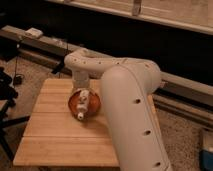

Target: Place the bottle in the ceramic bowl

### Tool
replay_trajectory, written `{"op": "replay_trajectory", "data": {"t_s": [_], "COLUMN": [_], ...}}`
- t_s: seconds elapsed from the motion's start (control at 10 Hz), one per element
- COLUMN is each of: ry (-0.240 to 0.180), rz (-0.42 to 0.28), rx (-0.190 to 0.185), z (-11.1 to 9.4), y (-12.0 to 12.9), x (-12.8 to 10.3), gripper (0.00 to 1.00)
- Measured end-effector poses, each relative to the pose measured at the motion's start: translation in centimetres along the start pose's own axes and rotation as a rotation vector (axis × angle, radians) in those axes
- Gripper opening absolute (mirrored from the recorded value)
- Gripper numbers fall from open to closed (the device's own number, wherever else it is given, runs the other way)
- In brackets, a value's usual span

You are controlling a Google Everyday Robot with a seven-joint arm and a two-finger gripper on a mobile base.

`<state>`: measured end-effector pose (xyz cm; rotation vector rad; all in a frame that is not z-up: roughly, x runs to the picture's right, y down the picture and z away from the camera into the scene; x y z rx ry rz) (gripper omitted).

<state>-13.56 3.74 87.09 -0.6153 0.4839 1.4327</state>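
One bottle (pixel 83 106) lying across one ceramic bowl (pixel 75 103), pincer (pixel 82 89) just above, grip state unclear

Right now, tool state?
Tool: over the ceramic bowl, just above the bottle lying in it; open or closed cannot be told.

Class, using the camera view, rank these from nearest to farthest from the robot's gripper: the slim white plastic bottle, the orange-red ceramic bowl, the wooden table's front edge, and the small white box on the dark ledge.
The gripper hangs above the bowl.
1. Slim white plastic bottle, directly beneath it.
2. Orange-red ceramic bowl, around the bottle.
3. Wooden table's front edge, toward the camera.
4. Small white box, upper left on the ledge.
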Motion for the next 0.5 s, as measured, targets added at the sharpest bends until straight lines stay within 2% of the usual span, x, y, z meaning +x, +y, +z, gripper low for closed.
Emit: {"op": "replay_trajectory", "data": {"t_s": [0.5], "ry": [0.001], "rz": [0.003], "rx": [0.000], "z": [0.00], "y": [-0.19], "x": [0.00], "gripper": [0.80]}}
